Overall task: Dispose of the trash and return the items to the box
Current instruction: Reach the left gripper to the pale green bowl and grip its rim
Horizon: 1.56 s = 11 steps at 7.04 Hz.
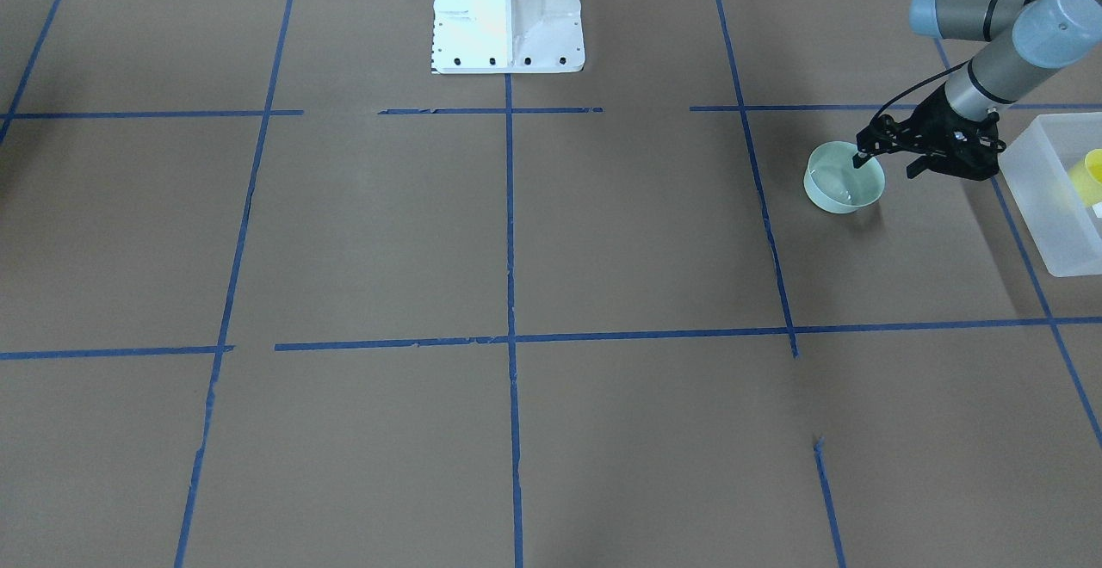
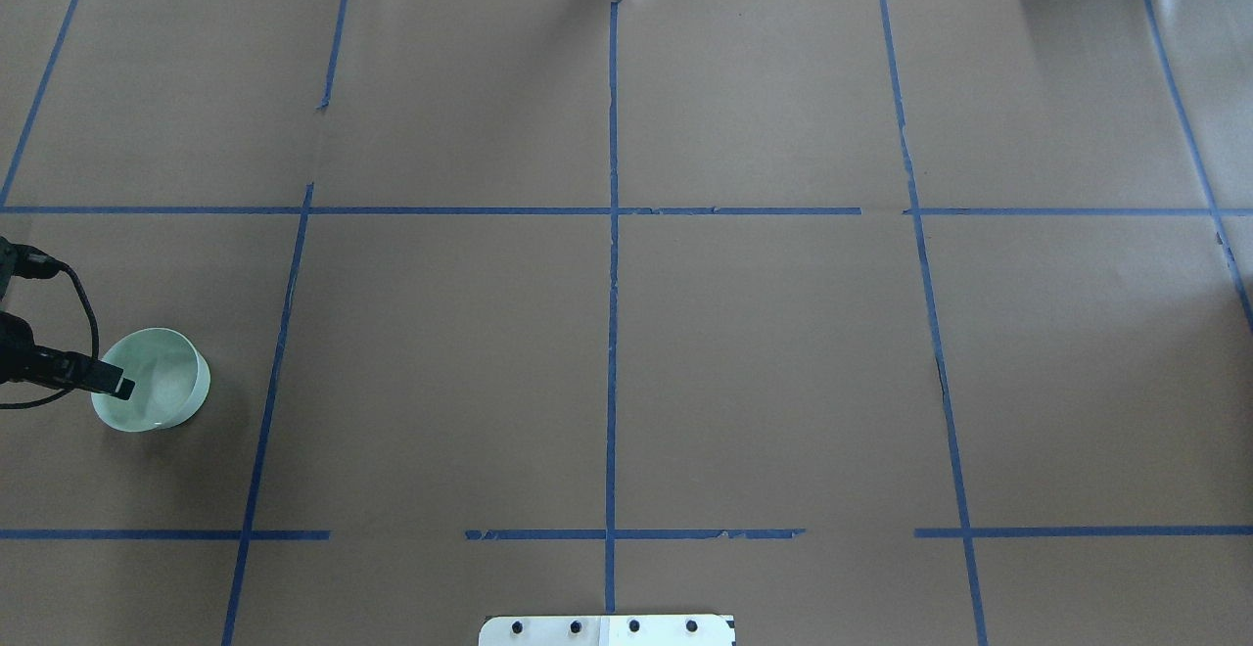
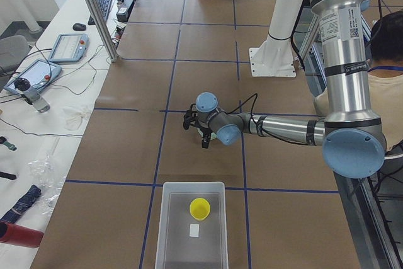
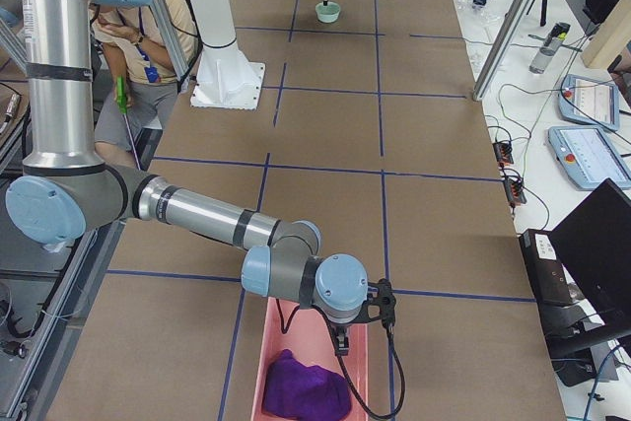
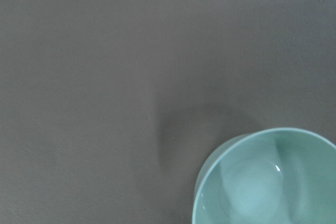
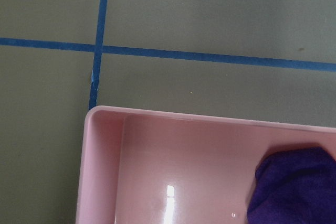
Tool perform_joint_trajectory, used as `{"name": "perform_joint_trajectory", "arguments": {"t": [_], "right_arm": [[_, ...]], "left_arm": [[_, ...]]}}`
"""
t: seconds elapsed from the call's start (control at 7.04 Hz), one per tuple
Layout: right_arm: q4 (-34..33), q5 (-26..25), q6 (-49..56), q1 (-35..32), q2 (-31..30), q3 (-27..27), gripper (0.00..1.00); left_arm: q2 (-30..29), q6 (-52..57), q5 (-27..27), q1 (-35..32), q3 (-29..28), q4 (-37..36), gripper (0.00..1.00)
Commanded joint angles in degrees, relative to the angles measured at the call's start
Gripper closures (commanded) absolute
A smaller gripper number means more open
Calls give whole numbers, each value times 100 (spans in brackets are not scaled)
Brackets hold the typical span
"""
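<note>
The yellow cup (image 1: 1093, 174) stands inside the frosted white box (image 1: 1046, 215) at the table's left end; the exterior left view shows the cup (image 3: 200, 208) in the box (image 3: 171, 231) beside a small white label. My left gripper (image 1: 887, 165) is open at a pale green bowl (image 1: 839, 194), with one fingertip (image 2: 117, 385) inside the bowl (image 2: 162, 396) and the other outside its rim. My right gripper (image 4: 340, 345) hangs over a pink bin (image 4: 306, 337); it is open.
The pink bin (image 6: 105, 129) holds a crumpled purple cloth (image 6: 294, 187). The robot's white base (image 1: 508, 9) stands at the table's middle edge. Blue tape lines cross the brown table. A person sits behind the robot in the side views.
</note>
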<state>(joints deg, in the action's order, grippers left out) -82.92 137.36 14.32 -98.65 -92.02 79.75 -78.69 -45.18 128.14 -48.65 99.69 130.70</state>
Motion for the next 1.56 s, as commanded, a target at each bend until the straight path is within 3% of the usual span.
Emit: {"name": "perform_joint_trajectory", "arguments": {"t": [0.0,0.14,0.43,0.99,1.14,1.28,1.42], "right_arm": [[30,19,-26,12,-9,-3,0],[39,27,-9,4,-70,6,0],[39,54,-8,4,-71,-3,0],[39,63,27,4,-79,6,0],[39,63,27,4,-79,6,0],[39,63,27,4,-79,6,0],[39,89,35,4,-88,6,0]], "left_arm": [[-41,-131,-288,250,-63,53,19],[-41,-114,-298,251,-98,53,49],[-50,-114,-307,251,-125,53,96],[-50,-105,-298,225,-55,87,100],[54,-97,-290,173,302,88,100],[264,-53,-177,-72,723,53,100],[353,992,381,-944,701,-52,100]]}}
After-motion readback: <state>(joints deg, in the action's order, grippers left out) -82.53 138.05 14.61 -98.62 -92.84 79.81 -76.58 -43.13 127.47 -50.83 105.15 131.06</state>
